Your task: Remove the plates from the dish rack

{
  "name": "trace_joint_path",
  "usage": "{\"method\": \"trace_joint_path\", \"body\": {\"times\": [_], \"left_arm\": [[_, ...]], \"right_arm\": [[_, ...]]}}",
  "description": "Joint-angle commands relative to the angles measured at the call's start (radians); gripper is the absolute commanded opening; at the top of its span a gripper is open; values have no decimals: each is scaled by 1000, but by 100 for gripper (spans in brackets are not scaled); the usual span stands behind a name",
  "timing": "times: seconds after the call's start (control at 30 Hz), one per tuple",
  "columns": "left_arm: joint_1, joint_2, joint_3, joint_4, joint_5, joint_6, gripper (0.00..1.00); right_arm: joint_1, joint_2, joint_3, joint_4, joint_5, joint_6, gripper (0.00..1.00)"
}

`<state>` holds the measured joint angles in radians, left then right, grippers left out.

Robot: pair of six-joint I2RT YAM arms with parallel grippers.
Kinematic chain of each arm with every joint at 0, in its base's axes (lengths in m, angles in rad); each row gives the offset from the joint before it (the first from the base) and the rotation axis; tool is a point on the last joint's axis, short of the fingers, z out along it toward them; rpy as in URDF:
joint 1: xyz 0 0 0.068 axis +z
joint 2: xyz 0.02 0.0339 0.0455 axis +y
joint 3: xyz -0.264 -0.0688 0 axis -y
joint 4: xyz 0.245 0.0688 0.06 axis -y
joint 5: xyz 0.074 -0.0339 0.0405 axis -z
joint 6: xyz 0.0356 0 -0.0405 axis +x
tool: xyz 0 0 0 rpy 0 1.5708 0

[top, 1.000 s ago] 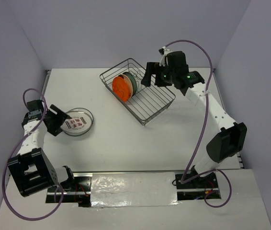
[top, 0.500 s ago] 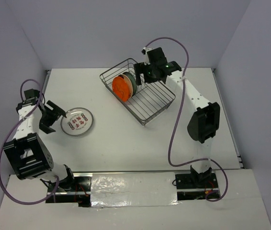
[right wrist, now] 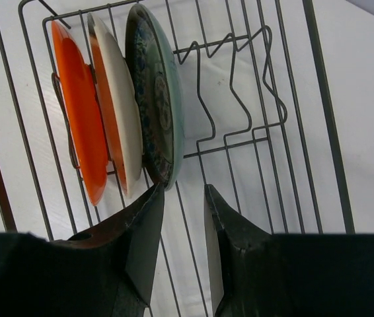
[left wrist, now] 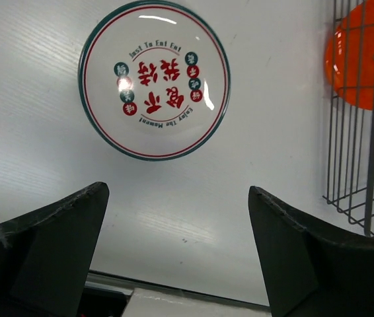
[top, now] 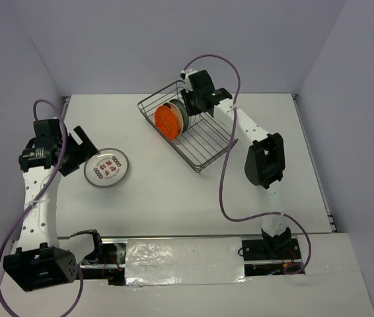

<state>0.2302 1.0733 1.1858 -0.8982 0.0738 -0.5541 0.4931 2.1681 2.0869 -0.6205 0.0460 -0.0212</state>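
The dish rack point(top: 208, 142) stands at the back of the table with three plates on edge in its left end. In the right wrist view they are an orange plate point(right wrist: 80, 112), a cream-faced plate with an orange back point(right wrist: 115, 99) and a grey-green patterned plate point(right wrist: 162, 92). My right gripper point(right wrist: 182, 190) hangs over the rack point(right wrist: 253, 132) just below the grey-green plate's rim, jaws narrowed but apart, only rack wires showing between them. A white plate with red motifs point(left wrist: 154, 79) lies flat on the table. My left gripper point(left wrist: 177, 191) stands wide open short of it, holding nothing.
From above, the white plate point(top: 106, 167) lies at the left, with my left gripper point(top: 81, 150) beside it. My right gripper point(top: 187, 107) reaches over the rack's back edge to the standing plates point(top: 170, 121). The rack's right part holds only wavy slot wires point(right wrist: 233, 99).
My right arm has swung left over the rack to the standing plates and its jaws have narrowed. My left gripper has opened fully and drawn back from the white plate.
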Motion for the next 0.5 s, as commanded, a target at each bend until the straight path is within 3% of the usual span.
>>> {"method": "trace_joint_path", "body": {"times": [0.0, 0.47], "left_arm": [[-2, 10, -31, -54, -22, 40, 99], [-23, 11, -101, -57, -12, 68, 99]], "right_arm": [[18, 16, 56, 82, 25, -31, 38], [21, 136, 88, 142, 83, -69, 39]]}}
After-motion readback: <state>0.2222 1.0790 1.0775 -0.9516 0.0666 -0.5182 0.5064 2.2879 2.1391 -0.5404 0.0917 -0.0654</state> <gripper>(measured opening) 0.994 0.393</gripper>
